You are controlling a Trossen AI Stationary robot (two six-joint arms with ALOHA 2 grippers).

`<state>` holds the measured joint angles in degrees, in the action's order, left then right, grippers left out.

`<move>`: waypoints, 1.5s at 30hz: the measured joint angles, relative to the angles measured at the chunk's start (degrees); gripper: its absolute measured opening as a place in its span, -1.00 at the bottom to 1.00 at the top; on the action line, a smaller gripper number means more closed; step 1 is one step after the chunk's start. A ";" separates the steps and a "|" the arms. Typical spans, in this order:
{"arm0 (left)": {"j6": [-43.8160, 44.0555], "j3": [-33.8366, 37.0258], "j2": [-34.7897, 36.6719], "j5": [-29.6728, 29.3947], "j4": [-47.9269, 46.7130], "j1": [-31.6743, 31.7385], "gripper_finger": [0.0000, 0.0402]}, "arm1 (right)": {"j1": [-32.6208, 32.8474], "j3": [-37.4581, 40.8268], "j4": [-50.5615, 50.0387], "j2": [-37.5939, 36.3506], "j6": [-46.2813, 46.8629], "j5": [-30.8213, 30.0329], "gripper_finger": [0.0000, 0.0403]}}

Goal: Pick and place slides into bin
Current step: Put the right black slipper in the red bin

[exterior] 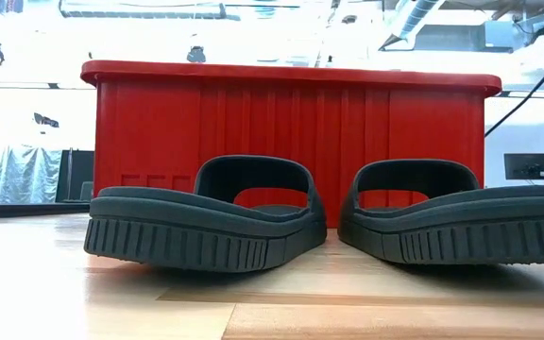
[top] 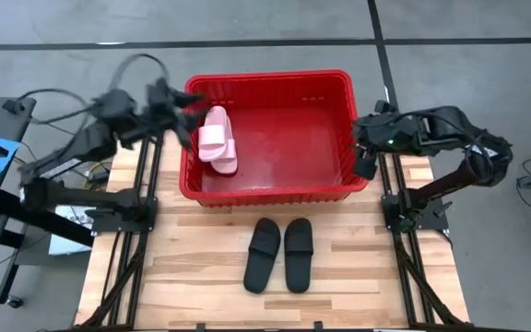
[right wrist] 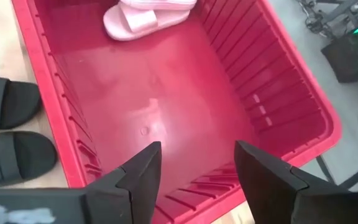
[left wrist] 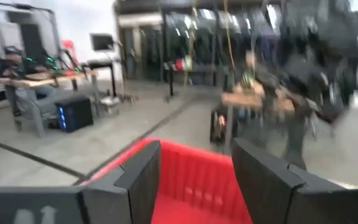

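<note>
The red bin (top: pixel 270 189) stands at the table's far middle. Pale pink slides (top: pixel 218 138) lie on its floor by the left wall, one partly over the other; they also show in the right wrist view (right wrist: pixel 143 15). Two black slides (top: pixel 265 254) (top: pixel 299 254) lie side by side, soles down, on the table in front of the bin, and they fill the low view (exterior: pixel 206 217) (exterior: pixel 461 222). My left gripper (top: pixel 184 120) is open and empty over the bin's far left corner (left wrist: pixel 194 165). My right gripper (top: pixel 362 157) is open and empty over the bin's right wall (right wrist: pixel 197 162).
The bin's thick rim (exterior: pixel 291 76) stands well above the black slides. Bare wooden table (top: pixel 201 277) lies to the left and right of the black slides. Arm frames (top: pixel 127 240) (top: pixel 413 240) run along both table sides.
</note>
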<state>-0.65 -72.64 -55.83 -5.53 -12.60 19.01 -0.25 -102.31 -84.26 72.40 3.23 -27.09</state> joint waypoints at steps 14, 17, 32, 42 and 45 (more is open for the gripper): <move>-2.72 -8.33 -2.35 -30.67 -16.62 -32.82 -0.07 | 12.72 7.30 1.27 -4.15 15.77 0.17 -0.01; -2.33 -6.77 -0.73 -32.52 -16.70 -36.10 -0.07 | 17.88 10.97 2.50 -5.12 22.95 0.08 0.00; 1.17 14.52 14.24 -29.84 -3.11 -39.98 -0.07 | 41.45 23.44 12.24 4.76 59.79 -10.36 -0.02; 7.32 23.03 19.59 -23.98 4.52 -42.47 -0.07 | 45.24 23.62 17.37 19.20 67.32 -7.93 -0.02; 7.50 23.03 19.04 -23.64 4.50 -43.57 -0.07 | 44.83 23.62 17.95 22.63 67.34 -6.52 -0.02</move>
<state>6.85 -49.60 -36.80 -29.17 -8.10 -24.56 44.58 -78.70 -66.32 95.04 70.57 -33.61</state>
